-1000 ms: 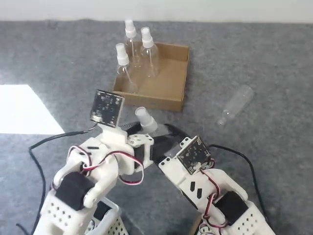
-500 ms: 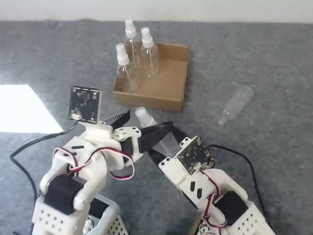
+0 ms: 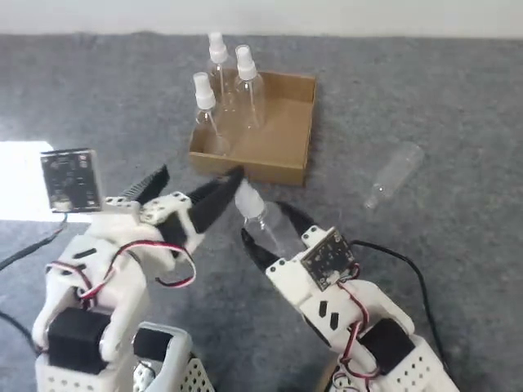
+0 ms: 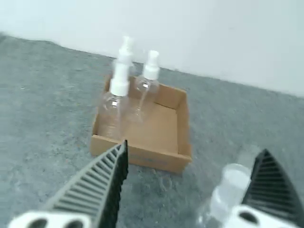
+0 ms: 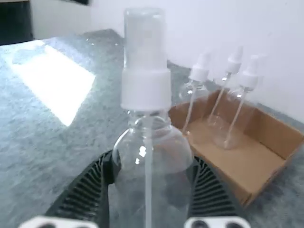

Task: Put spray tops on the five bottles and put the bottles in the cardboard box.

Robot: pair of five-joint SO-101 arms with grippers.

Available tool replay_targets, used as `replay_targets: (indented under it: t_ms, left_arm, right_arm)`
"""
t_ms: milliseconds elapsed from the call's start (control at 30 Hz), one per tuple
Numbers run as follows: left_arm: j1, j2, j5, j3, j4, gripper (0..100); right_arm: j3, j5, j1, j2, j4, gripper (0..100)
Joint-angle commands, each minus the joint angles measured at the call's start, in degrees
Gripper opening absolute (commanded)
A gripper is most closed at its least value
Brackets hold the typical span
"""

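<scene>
High view: the right claw [image 3: 270,235] clamps a capped bottle [image 3: 263,219] upright, near the cardboard box [image 3: 309,122]. The left claw [image 3: 198,176] gapes wide beside its top. An uncapped bottle [image 3: 392,174] lies apart on the desk [image 3: 458,98].

Left wrist view: three capped bottles [image 4: 128,80] stand in the box's far corner.

Right wrist view: capping looks finished. Boxing likely follows, which calls for lifting the bottle over the box wall.

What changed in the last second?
The left gripper pulled back, already open, from the spray top on the held bottle to its own left. The right gripper stayed shut on that bottle, roughly in place. The three capped bottles in the cardboard box and the topless bottle lying on the table did not move.
</scene>
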Motion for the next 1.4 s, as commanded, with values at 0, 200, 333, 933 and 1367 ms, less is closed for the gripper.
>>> replay_targets:
  t_ms: [0, 200, 333, 933, 1367]
  left_arm:
    - [-7.1, -0.2, 4.7, -2.2, -0.2, 38]
    - [-13.3, -0.1, 7.4, -0.3, -1.1, 38]
    - [-14.9, -0.1, 7.4, 5.1, -6.2, 38]
    - [-17.9, -0.1, 7.5, 14.2, -14.7, 38]
    - [-18.0, -0.1, 7.5, 15.0, -14.8, 38]
  right_arm:
    - [-0.4, 2.7, 4.4, -1.8, -3.7, 1.3]
    - [-0.8, 3.3, 4.5, -1.8, -4.1, 1.3]
    - [-0.8, 3.3, 4.6, -1.5, -4.2, 1.3]
    - [-11.1, 3.1, 15.8, 10.4, -26.3, 0.9]
    - [-28.5, -4.7, 19.1, 48.0, -39.9, 0.9]
